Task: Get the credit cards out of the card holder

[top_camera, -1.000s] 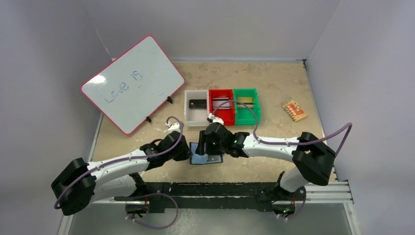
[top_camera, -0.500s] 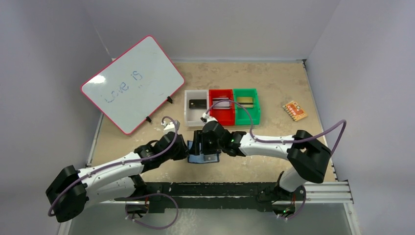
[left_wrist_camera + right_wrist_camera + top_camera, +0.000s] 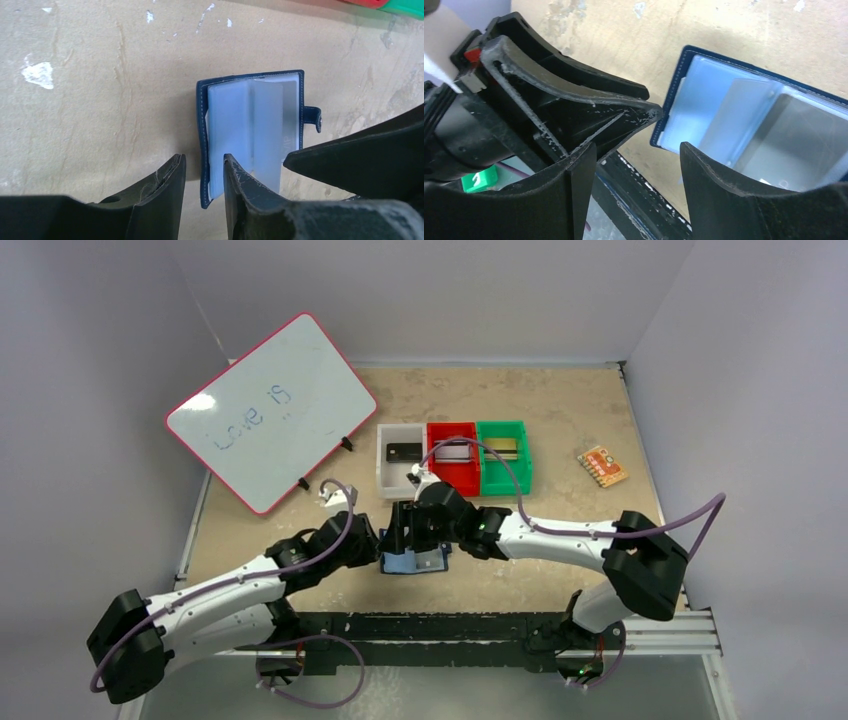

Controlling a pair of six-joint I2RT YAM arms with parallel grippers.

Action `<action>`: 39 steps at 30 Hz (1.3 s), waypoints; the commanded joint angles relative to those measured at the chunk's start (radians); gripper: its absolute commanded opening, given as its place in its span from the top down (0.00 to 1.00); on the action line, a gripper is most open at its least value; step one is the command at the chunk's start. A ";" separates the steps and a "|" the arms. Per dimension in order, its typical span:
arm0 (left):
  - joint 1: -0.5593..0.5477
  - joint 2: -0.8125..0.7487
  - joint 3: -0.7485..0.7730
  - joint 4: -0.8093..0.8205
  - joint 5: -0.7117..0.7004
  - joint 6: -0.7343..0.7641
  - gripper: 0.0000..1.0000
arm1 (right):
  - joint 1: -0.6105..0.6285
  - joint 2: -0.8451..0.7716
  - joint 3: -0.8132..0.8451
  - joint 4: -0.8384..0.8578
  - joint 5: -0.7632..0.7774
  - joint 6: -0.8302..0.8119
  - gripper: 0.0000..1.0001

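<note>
The navy-blue card holder (image 3: 418, 562) lies open on the table near the front edge, pale blue-grey plastic sleeves up. In the left wrist view the holder (image 3: 250, 125) has its snap tab on the right, and a sleeve shows faint print. My left gripper (image 3: 202, 159) is open by a narrow gap, its fingers either side of the holder's left edge. My right gripper (image 3: 638, 147) is open over the holder's (image 3: 744, 115) near corner, facing the left gripper. In the top view the left gripper (image 3: 376, 546) and the right gripper (image 3: 406, 532) meet over the holder.
White (image 3: 384, 478), red (image 3: 434, 475) and green (image 3: 527, 465) bins stand in a row behind, each with a card inside. A whiteboard (image 3: 270, 410) leans at the back left. An orange patterned piece (image 3: 602, 466) lies at the right. The metal rail (image 3: 480, 625) runs along the front edge.
Both grippers have shifted a little to the left over the holder. The right gripper now covers more of it. The holder lies slightly further left.
</note>
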 commanded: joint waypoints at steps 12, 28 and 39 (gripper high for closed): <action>-0.005 -0.147 0.003 -0.117 -0.130 -0.076 0.60 | -0.016 -0.017 0.029 0.031 -0.005 -0.024 0.37; -0.005 -0.041 -0.012 0.072 -0.011 -0.041 0.50 | -0.016 -0.152 -0.064 -0.178 0.150 0.011 0.43; -0.005 0.073 0.000 0.082 0.013 -0.007 0.57 | -0.016 0.015 0.015 -0.296 0.247 0.021 0.45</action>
